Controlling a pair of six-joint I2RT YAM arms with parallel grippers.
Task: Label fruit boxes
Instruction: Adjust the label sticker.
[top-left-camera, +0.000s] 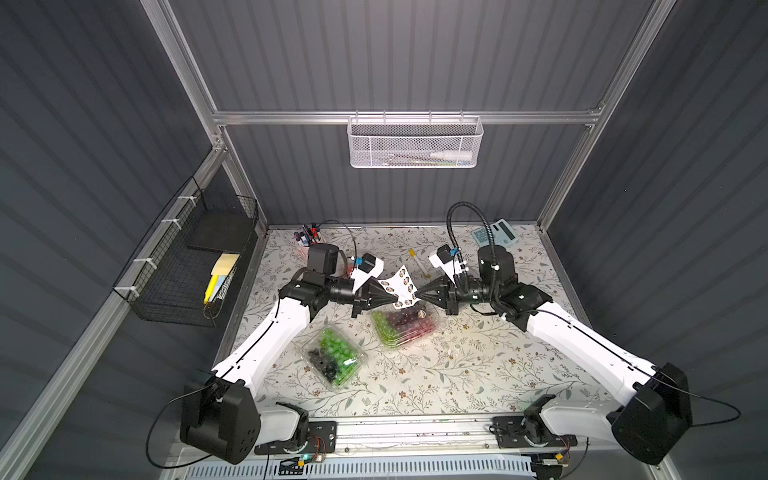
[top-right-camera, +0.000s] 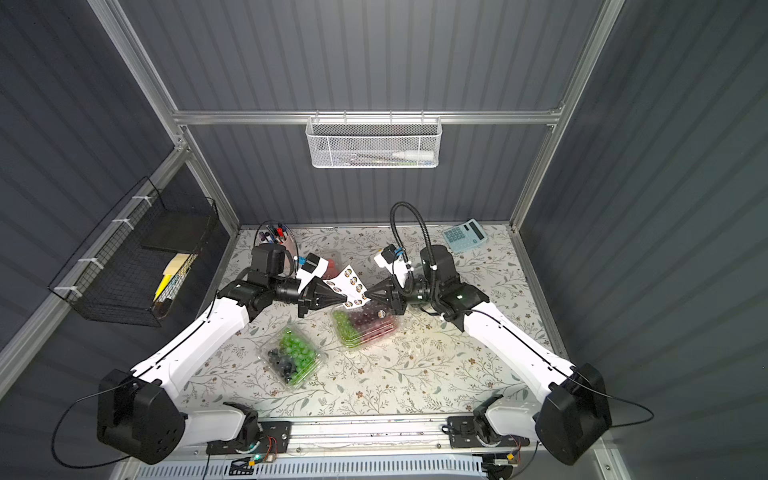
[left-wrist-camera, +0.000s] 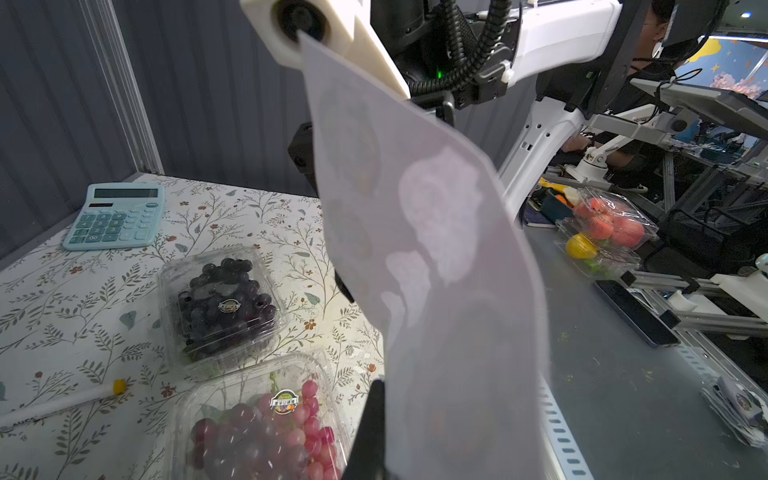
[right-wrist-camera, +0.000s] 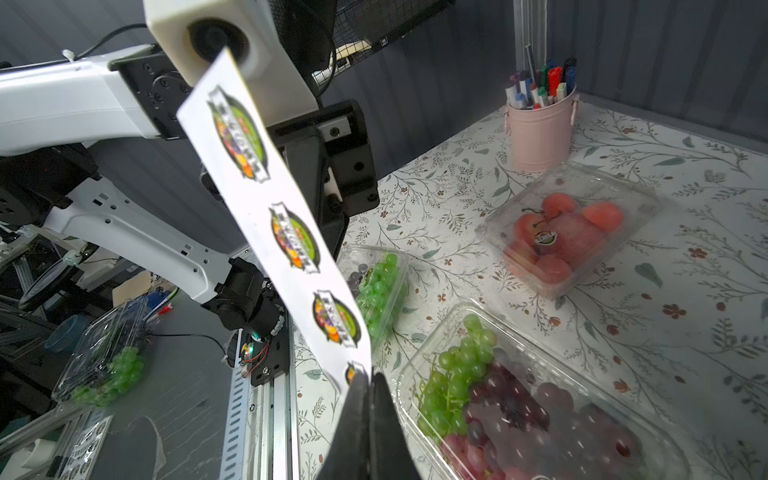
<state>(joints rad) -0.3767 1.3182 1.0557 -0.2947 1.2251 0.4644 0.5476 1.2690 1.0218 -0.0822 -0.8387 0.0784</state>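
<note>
A white sticker sheet (top-left-camera: 401, 286) hangs in the air between my two grippers. My left gripper (top-left-camera: 390, 296) is shut on one end of it; in the left wrist view the sheet (left-wrist-camera: 436, 257) hides most of the jaws. My right gripper (right-wrist-camera: 368, 384) is shut on the sheet's opposite edge, at a sticker. Below lies the green-and-red grape box (top-left-camera: 405, 326), bearing a round label (left-wrist-camera: 284, 402). The green-and-black grape box (top-left-camera: 334, 357) lies nearer the front. The blueberry box (left-wrist-camera: 224, 303) and round red fruit box (right-wrist-camera: 569, 232) each show a label.
A blue calculator (top-left-camera: 496, 235) sits at the back right, and a pink cup of pens (right-wrist-camera: 540, 129) at the back left. A white marker (top-left-camera: 417, 262) lies behind the grippers. A black wire basket (top-left-camera: 191, 270) hangs on the left wall, a white mesh one (top-left-camera: 415, 141) on the back.
</note>
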